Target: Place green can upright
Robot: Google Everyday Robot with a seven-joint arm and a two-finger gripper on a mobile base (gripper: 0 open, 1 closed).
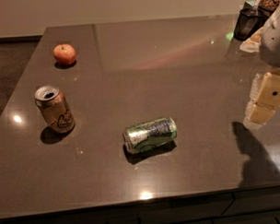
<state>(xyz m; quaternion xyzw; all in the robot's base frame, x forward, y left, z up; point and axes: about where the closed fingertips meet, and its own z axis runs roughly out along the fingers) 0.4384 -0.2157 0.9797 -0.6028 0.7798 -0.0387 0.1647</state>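
The green can (150, 134) lies on its side near the middle front of the dark glossy table (166, 76), its silver end facing left. It has a green and white label with dark markings. My gripper (263, 104), pale yellow, hangs at the right edge of the camera view, above the table. It is well to the right of the can and apart from it, holding nothing. Its shadow falls on the table below it.
An orange-tan can with a dark squiggle (54, 110) stands upright at the left, its top open. A red apple (64, 54) sits at the back left. A dark container (246, 23) and other items stand at the back right corner. The table's front edge runs along the bottom.
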